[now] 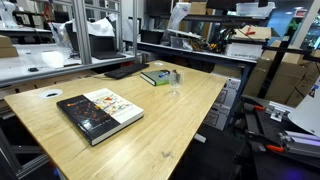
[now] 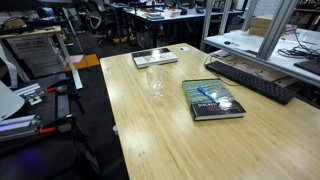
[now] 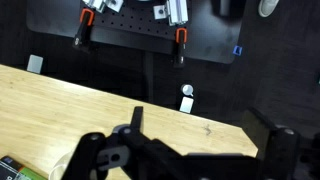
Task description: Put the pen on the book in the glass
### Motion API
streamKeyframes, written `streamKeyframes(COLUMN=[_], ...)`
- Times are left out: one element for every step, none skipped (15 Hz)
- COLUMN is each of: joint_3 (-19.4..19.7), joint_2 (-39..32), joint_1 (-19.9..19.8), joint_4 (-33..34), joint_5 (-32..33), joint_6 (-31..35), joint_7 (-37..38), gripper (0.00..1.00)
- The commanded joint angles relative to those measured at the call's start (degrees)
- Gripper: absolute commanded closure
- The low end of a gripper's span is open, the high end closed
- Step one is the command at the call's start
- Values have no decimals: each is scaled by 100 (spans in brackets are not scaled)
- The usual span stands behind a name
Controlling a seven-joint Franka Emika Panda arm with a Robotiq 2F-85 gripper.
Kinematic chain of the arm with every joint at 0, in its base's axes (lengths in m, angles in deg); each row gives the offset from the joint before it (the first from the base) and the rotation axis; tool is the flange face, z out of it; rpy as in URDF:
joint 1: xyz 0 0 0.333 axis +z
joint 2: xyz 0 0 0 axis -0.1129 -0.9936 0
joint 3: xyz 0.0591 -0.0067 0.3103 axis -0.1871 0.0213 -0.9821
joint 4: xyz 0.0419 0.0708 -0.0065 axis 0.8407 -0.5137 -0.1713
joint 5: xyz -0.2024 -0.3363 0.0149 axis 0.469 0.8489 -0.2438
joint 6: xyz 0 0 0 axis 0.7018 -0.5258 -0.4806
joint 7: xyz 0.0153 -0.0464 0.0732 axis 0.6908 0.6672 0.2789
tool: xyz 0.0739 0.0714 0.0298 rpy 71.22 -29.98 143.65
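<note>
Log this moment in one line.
thin bluish pen: lying on small green book | clear drinking glass: upright on table, apart from book, no pen inside | gripper: fingers open, empty

you have two raised exterior cameras facing each other across the counter (image 1: 185, 125); in an exterior view the picture book (image 1: 98, 112) lies near and the green book (image 1: 155, 77) far; in an exterior view the green book (image 2: 213, 100) lies near, the picture book (image 2: 155, 58) far; both share only part of the top; your wrist camera looks down, close, past the pincer (image 3: 200, 135) at the counter's edge and dark floor (image 3: 250, 85).
</note>
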Motion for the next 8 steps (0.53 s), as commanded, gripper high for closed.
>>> streamKeyframes(joint_3=[-59,-59,-59,-59,-59,-59,-46,-59], joint_2=[0,1,3,3,3,3,-63,-160], joint_1=[-77,-77,-77,-77,-77,-77,-96,-161], joint_4=[19,28,30,30,30,30,40,63], joint_5=[-33,-33,-33,-33,-33,-33,-158,-311], joint_6=[-8,-8,-8,-8,-8,-8,44,102], joint_7=[-41,-41,-41,-41,-41,-41,70,325], gripper=[0,0,0,0,0,0,0,0])
